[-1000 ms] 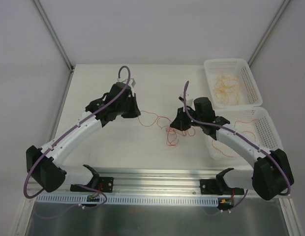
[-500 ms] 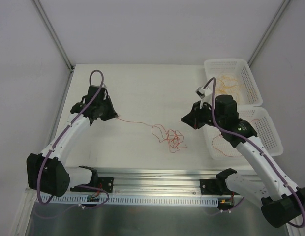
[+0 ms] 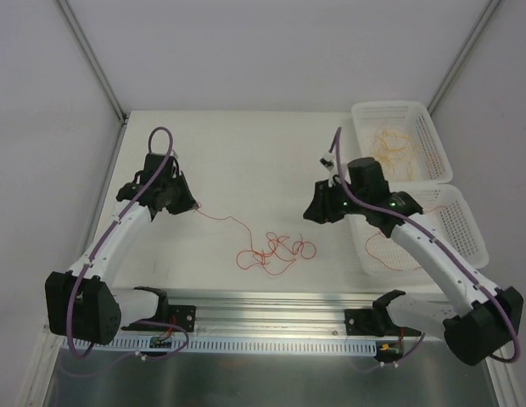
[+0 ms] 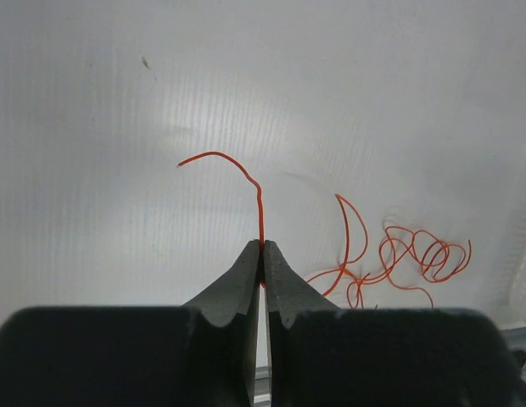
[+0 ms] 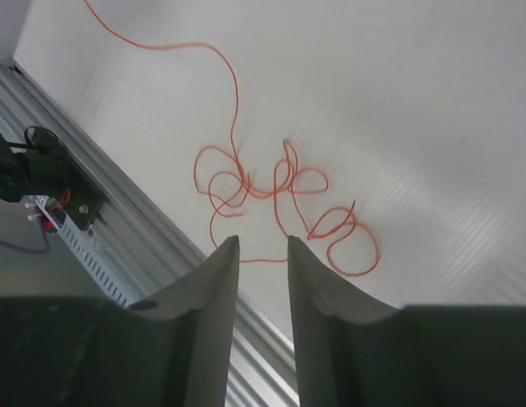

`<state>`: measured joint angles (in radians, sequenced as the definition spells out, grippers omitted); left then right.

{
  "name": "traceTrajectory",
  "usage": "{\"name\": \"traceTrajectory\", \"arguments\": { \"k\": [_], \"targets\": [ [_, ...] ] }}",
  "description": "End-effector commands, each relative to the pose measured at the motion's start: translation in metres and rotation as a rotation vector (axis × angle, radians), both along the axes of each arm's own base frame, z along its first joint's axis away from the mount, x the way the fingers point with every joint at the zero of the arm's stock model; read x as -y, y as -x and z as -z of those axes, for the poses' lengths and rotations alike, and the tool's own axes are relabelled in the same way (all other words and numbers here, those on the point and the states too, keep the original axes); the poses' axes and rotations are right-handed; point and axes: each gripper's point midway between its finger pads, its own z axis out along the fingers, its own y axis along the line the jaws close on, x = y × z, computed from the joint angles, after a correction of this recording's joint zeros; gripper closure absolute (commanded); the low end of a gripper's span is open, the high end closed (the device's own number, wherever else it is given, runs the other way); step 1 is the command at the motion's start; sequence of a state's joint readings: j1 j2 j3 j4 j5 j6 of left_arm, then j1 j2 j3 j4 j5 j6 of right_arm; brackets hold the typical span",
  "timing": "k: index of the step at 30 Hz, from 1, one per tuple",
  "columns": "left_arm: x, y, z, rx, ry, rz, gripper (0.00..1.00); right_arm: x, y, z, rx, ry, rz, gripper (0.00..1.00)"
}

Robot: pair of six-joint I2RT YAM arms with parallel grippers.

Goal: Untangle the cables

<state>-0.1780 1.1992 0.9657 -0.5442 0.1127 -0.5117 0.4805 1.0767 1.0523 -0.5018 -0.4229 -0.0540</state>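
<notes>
Top external view: the left gripper (image 3: 185, 203) sits low over the left side of the table (image 3: 254, 144). One end of the red cable (image 3: 217, 215) leaves its tips. The cable runs to the right and toward the near edge, ending in a loose knot (image 3: 276, 250) that lies on the table between the two arms. The right gripper (image 3: 314, 212) hangs just beyond the knot and to its right, apart from it. Pale yellow cables (image 3: 390, 148) lie in the far basket (image 3: 361, 112). An orange strand (image 3: 377, 250) lies in the near basket (image 3: 471, 225).

Left wrist view: the fingers are pressed together and pinch the red cable close to its end. A short free tail (image 4: 216, 157) curls beyond the tips. The knot lies slack to the right.

Right wrist view: the fingers are spread with nothing between them. The knot lies ahead on the table as several overlapping loops, near the metal rail (image 5: 136, 233).

Hazards, as judged from this position:
- A pull by the left arm alone would likely draw the loops tight instead of freeing them.
- The short tail leaves little margin, so tension could slip the cable out of the pinch.
- The right gripper could close on two crossing strands at once.
- Dragging the knot toward the rail could snag it.
</notes>
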Motion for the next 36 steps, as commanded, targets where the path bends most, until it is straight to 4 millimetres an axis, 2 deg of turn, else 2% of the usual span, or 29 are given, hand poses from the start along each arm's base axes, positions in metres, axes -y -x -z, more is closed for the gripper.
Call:
{"name": "traceTrajectory", "arguments": {
  "k": [1,2,3,5,7,9,10,17,24,27,30,32,33,35,36],
  "targets": [
    [0.005,0.016,0.007,-0.013,0.011,0.046,0.98,-0.009,0.016,0.063,-0.154,0.130,0.008,0.64],
    [0.004,0.020,0.011,-0.019,0.009,0.048,0.98,-0.011,0.015,0.071,-0.175,0.138,0.035,0.59],
    [0.003,0.023,0.013,-0.023,0.007,0.047,0.98,-0.009,0.014,0.093,-0.214,0.191,0.066,0.56],
    [0.001,0.027,0.016,-0.024,0.003,0.045,0.98,-0.011,0.014,0.110,-0.258,0.235,0.123,0.48],
    [0.000,0.030,0.017,-0.025,-0.001,0.040,0.98,-0.009,0.016,0.134,-0.327,0.292,0.204,0.44],
    [-0.001,0.031,0.017,-0.020,-0.003,0.038,0.98,-0.013,0.019,0.144,-0.339,0.310,0.229,0.41],
    [-0.002,0.032,0.019,-0.022,-0.005,0.033,0.98,-0.014,0.023,0.156,-0.360,0.329,0.237,0.41],
    [-0.003,0.035,0.021,-0.026,-0.006,0.031,0.98,-0.044,0.013,0.189,-0.369,0.331,0.266,0.41],
    [-0.009,0.033,0.018,-0.003,-0.038,0.023,0.99,-0.052,0.002,0.203,-0.260,0.496,0.251,0.46],
    [-0.011,0.030,0.017,0.004,-0.055,0.022,1.00,-0.048,-0.001,0.211,-0.238,0.561,0.250,0.51],
    [-0.014,0.025,0.013,0.018,-0.079,0.020,1.00,-0.039,-0.003,0.214,-0.216,0.623,0.262,0.65],
    [-0.018,0.022,0.010,0.029,-0.098,0.010,1.00,-0.031,-0.006,0.213,-0.197,0.664,0.278,0.79],
    [-0.020,0.019,0.008,0.036,-0.108,0.008,1.00,-0.029,-0.009,0.210,-0.186,0.672,0.288,0.91],
    [-0.024,0.015,0.007,0.041,-0.129,-0.002,1.00,-0.021,-0.013,0.201,-0.158,0.699,0.300,0.99],
    [-0.030,0.012,0.006,0.044,-0.155,-0.015,1.00,-0.019,-0.015,0.194,-0.142,0.703,0.305,0.99]
  ]
}}
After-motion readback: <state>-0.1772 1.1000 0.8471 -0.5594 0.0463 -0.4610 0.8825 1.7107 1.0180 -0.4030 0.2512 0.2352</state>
